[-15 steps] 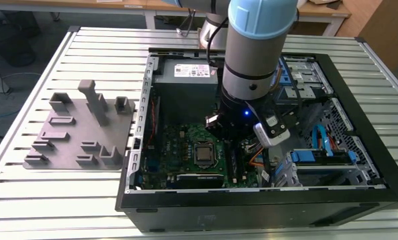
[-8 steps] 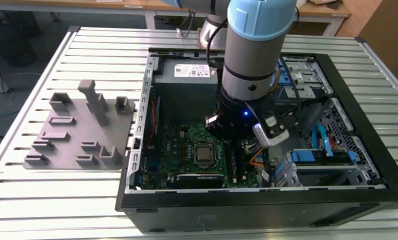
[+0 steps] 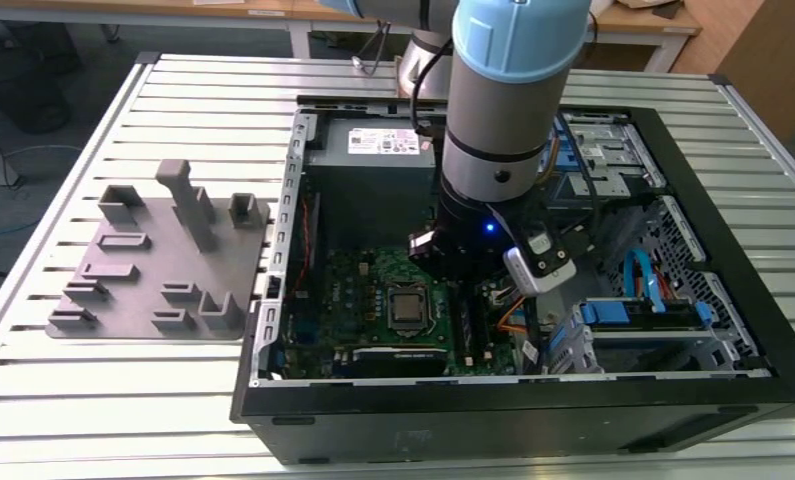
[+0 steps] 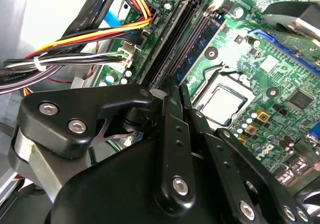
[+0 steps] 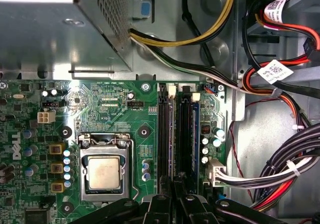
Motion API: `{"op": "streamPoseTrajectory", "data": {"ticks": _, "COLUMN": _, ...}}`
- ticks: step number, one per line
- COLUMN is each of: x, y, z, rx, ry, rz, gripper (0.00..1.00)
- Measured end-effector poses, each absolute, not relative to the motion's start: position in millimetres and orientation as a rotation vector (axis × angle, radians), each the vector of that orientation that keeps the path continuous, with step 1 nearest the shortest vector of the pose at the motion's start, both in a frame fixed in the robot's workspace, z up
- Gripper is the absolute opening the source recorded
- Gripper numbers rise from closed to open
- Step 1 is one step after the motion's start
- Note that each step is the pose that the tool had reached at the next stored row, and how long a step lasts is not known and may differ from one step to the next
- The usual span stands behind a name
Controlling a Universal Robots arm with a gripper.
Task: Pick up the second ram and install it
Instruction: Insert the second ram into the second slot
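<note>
A thin blue-green ram stick (image 5: 196,134) stands upright in a slot on the green motherboard, beside the black memory slots (image 5: 165,134); the second wrist view shows its blue face (image 4: 202,41) with small dark chips. My gripper (image 4: 172,91) hangs just over the near end of these slots, its two thin black fingers pressed together with nothing visible between them. The first wrist view shows the fingertips (image 5: 180,184) at the end of the slot holding the stick. I cannot tell whether they touch the stick. In the exterior view the gripper (image 3: 457,262) is down inside the open computer case.
The grey fixture plate (image 3: 157,265) with upright posts lies on the slatted table at the exterior view's left. Inside the case (image 3: 270,300) are the processor socket (image 5: 102,171), the power supply box (image 5: 50,33) and bundles of cables (image 5: 280,174) close beside the slots.
</note>
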State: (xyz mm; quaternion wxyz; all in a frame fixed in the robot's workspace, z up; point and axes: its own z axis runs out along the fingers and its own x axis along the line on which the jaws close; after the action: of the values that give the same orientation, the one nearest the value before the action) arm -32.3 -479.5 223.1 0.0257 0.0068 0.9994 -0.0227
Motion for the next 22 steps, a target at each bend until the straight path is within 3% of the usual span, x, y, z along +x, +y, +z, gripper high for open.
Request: {"op": "streamPoseTrajectory", "data": {"ticks": 22, "x": -29.6, "y": -479.3, "z": 220.1, "rx": 0.021, "ry": 3.089, "rz": -0.071, "gripper": 0.14}}
